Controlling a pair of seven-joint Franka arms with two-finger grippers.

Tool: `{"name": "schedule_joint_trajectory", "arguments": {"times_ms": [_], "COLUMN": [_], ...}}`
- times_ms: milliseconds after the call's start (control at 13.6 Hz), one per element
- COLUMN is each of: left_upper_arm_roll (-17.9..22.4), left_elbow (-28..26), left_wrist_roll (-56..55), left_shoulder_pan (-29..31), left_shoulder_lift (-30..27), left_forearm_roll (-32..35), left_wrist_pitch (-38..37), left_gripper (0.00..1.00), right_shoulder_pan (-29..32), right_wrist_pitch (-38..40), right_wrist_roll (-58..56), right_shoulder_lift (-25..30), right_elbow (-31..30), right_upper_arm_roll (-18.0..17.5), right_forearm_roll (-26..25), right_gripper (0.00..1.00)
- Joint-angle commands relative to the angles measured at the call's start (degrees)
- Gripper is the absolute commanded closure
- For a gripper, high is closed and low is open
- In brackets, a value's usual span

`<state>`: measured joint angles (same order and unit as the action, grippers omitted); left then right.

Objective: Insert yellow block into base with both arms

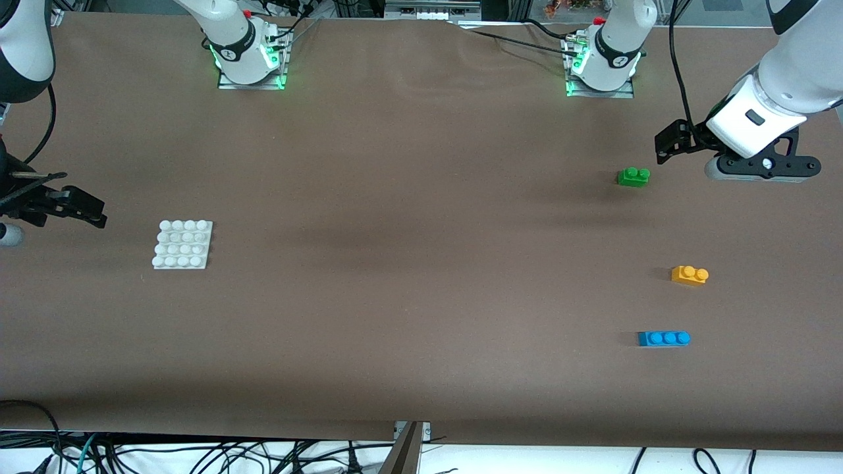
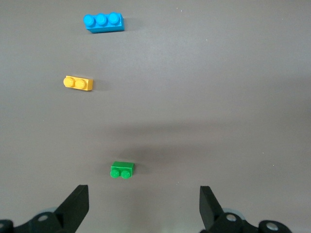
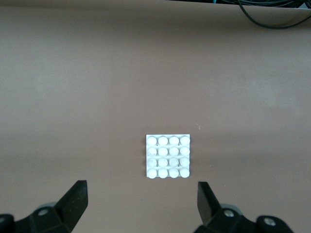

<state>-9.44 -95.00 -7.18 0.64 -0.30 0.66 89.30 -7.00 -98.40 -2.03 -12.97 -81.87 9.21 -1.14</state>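
Brown tabletop (image 1: 408, 217) bore yellow block (image 1: 689, 274) and base (image 1: 184, 244) well apart, untouched; we judged the open, empty left gripper (image 2: 143, 206) must descend first, while the right gripper (image 3: 141, 206) waited open over the table beside the base.

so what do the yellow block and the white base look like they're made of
The yellow block looks like moulded plastic: even orange-yellow colour, crisp edges, two round studs, slight sheen. The base also looks like plastic, smooth white with a regular grid of round studs. The exact kind of plastic cannot be told.
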Motion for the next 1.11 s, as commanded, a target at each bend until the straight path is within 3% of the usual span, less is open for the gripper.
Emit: {"name": "schedule_joint_trajectory", "arguments": {"times_ms": [0,1032], "left_upper_arm_roll": [0.12,0.12], "left_elbow": [0.69,0.69], "left_wrist_roll": [0.5,0.5], "left_shoulder_pan": [-0.11,-0.11], "left_shoulder_lift": [0.13,0.13], "left_forearm_roll": [-1.1,-1.1], "left_wrist_pitch": [-0.26,-0.35], "left_gripper": [0.0,0.0], "right_shoulder_pan": [0.23,-1.0], "right_wrist_pitch": [-0.12,0.32], "right_wrist_roll": [0.89,0.98], "right_shoulder_lift": [0.05,0.05], "right_elbow": [0.22,0.04], "right_upper_arm_roll": [-0.51,-0.6], "right_forearm_roll": [-1.24,-1.32], "right_gripper": [0.0,0.0]}}
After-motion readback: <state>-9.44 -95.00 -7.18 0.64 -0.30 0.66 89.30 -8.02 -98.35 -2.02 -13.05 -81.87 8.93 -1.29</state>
